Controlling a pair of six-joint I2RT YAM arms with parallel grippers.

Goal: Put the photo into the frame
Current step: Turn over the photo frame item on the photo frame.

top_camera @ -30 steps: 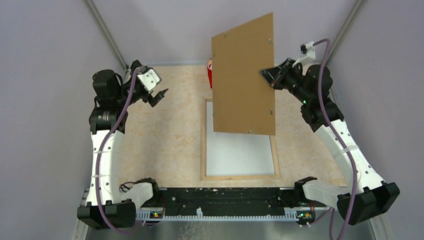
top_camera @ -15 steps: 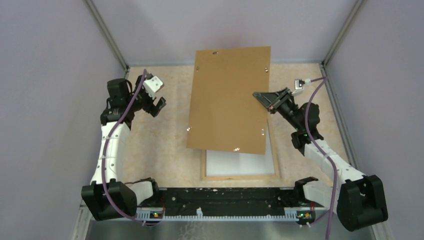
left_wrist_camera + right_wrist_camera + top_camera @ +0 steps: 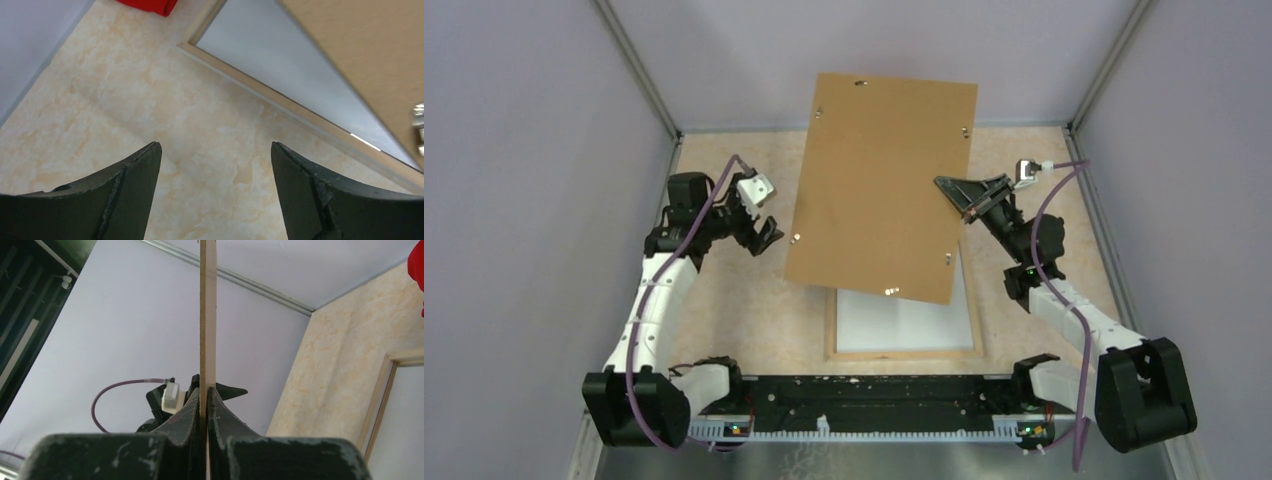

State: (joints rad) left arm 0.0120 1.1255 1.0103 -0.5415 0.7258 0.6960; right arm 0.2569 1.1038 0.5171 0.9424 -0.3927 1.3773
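Nearest our bases, at lower centre of the overhead view, the frame (image 3: 904,354) lies flat on the marbled table (image 3: 724,310) with its pale wood edges up. What we take for the photo (image 3: 904,320), white back up, fills its opening, though we cannot be sure of it. Above, at centre, the brown backing board (image 3: 879,180) hangs lifted and tilted, covering the frame's far part. Our right gripper (image 3: 957,197) is clamped on the board's right edge. At left, our left gripper (image 3: 767,238) stands wide with nothing between its fingers, just beside the board's lower left corner and not touching it. At the top left of the left wrist view, a red object (image 3: 145,6) lies beyond the frame's corner.
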